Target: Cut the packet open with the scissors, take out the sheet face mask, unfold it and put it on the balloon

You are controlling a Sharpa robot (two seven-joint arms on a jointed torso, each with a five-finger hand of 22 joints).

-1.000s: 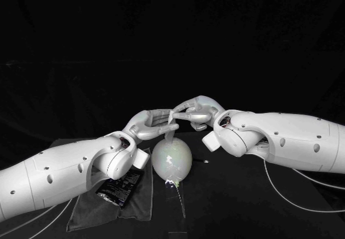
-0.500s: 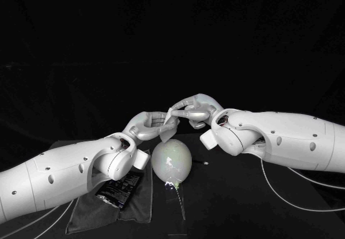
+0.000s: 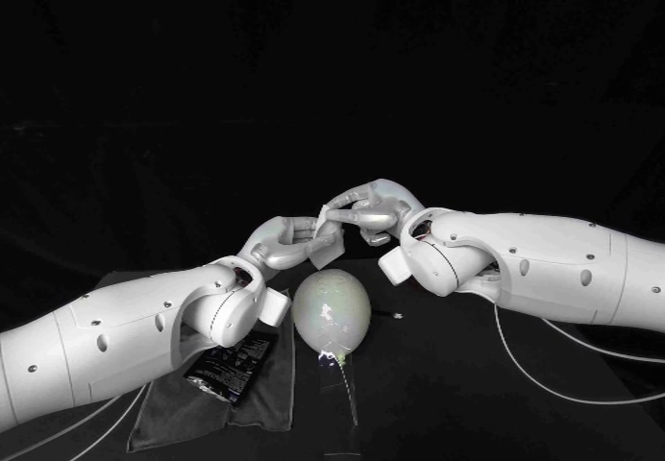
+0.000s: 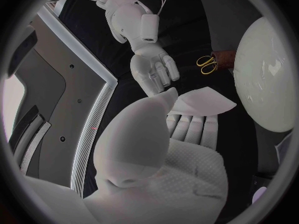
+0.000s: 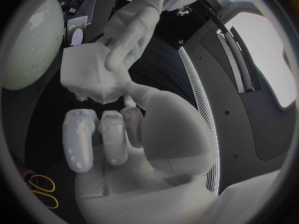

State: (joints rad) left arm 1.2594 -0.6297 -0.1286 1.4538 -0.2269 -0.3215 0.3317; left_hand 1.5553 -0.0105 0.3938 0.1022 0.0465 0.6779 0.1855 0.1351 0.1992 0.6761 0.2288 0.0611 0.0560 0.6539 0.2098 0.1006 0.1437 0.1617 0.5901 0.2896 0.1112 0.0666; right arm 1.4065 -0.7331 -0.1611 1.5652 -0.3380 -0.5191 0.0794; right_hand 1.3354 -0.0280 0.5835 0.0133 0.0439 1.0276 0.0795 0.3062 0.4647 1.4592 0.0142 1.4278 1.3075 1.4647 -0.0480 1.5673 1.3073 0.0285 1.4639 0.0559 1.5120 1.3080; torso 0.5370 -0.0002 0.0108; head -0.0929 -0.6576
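Black table [image 3: 457, 384] under your 2 hands: right hand [image 3: 372, 213] pinches the folded white sheet mask [image 3: 329, 252] at its top edge, left hand [image 3: 282, 242] grips lower down with curled fingers. The pale oval balloon [image 3: 332, 309] sits just below those fingers.

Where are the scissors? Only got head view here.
Observer: Left wrist view has them: scissors, gold handles, lying beside the balloon.
Operator: Mask unfolded?
Observer: No. Right wrist view shows the sheet face mask as a folded white wad, fingers of the left hand resting on it.
Operator: Left grip solid?
Observer: Left wrist view: its thumb presses the mask onto its fingers; the right hand meets the mask beside that thumb.
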